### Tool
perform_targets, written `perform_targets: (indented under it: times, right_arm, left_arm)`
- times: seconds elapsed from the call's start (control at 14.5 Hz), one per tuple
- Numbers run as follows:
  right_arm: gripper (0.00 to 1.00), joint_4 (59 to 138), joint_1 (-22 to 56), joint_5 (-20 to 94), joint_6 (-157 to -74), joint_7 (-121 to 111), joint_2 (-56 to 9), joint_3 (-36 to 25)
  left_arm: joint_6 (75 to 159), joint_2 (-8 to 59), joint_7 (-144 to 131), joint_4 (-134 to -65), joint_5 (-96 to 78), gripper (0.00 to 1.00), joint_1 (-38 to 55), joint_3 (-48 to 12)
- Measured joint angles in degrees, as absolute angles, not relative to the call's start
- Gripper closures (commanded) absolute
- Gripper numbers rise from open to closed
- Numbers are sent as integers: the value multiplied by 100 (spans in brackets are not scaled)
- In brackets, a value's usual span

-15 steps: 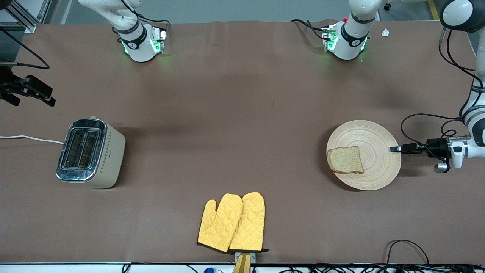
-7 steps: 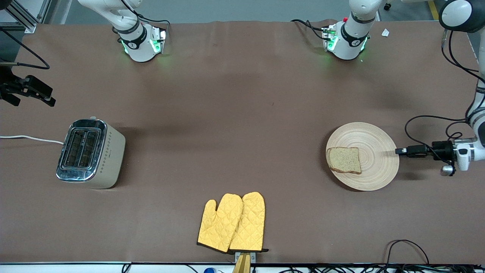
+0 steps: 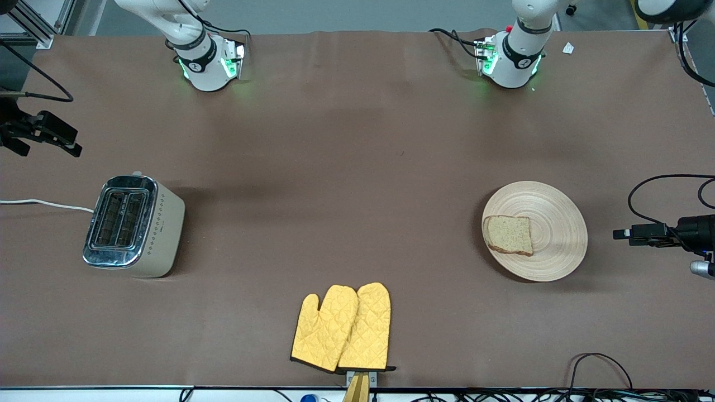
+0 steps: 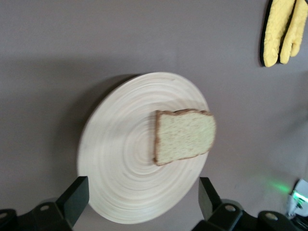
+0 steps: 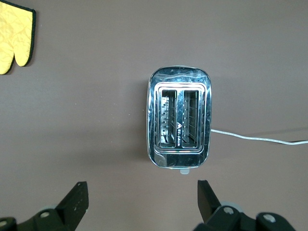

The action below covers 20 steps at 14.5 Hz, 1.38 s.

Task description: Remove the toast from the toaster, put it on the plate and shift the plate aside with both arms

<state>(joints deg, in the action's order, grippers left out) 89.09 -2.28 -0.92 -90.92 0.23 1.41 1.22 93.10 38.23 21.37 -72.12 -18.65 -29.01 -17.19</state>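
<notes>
One toast (image 3: pixel 508 235) on one plate (image 3: pixel 553 234), two mitts (image 3: pixel 342 328)

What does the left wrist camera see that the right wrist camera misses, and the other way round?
Only the left wrist view shows the plate with the toast lying on it. Only the right wrist view shows the toaster, both slots empty, and its white cord. Both show the yellow oven mitts at an edge, the brown table, and that arm's own open fingers.

Pale grooved wooden plate (image 3: pixel 553 245), grainy toast (image 3: pixel 508 235), glossy chrome-topped toaster (image 3: pixel 133 225), quilted cloth mitts (image 3: pixel 342 328).
</notes>
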Motion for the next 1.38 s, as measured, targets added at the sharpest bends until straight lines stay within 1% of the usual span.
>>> perform_targets:
  times: [0.28,0.55,0.69,0.83,1.17,1.38]
  right_arm:
    - [0,8909,-228,-92,-9091,23,141,118]
    - [0,8909,-228,-92,-9091,23,140,115]
    - [0,8909,-228,-92,-9091,23,140,112]
    - [0,8909,-228,-92,-9091,23,140,112]
    - [0,8909,-228,-92,-9091,23,139,111]
    - [0,8909,-228,-92,-9091,23,139,110]
  left_arm:
    - [8849,2822,307,-7221,-1513,0,-1923,-1787]
    - [8612,2133,-666,-7240,-359,0,-914,-1802]
    - [8585,1867,-749,-7244,276,0,-575,-1804]
    - [8562,1721,-752,-7256,576,0,-541,-1780]
    - [8562,1623,-636,-7256,655,0,-1079,-1701]
    - [8562,1568,-636,-7256,655,0,-1103,-1733]
